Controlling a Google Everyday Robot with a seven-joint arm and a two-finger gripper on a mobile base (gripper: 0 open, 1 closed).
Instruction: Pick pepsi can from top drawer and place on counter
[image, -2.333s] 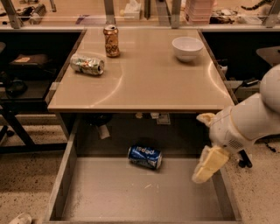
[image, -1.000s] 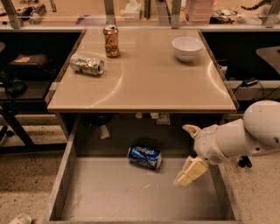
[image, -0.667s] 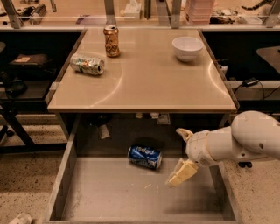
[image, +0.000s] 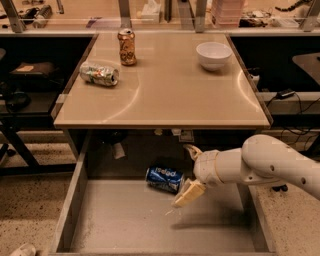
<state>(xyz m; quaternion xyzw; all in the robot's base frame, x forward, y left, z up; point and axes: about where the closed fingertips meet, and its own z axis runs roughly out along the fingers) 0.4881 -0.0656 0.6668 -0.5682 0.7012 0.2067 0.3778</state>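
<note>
crushed can: on its side on the worktop, far beyond the hand and well to its left.
brown-orange can: upright on the worktop, farther back, left of the hand.
top drawer: open below the worktop's near edge, with the hand inside it.
pepsi can: on its side on the drawer floor, just left of the hand. We cannot quite tell whether the fingers touch it.
hand: we see its two fingers spread apart, either side of the can's right end.
white bowl: on the worktop, beyond the hand, slightly right.
</note>
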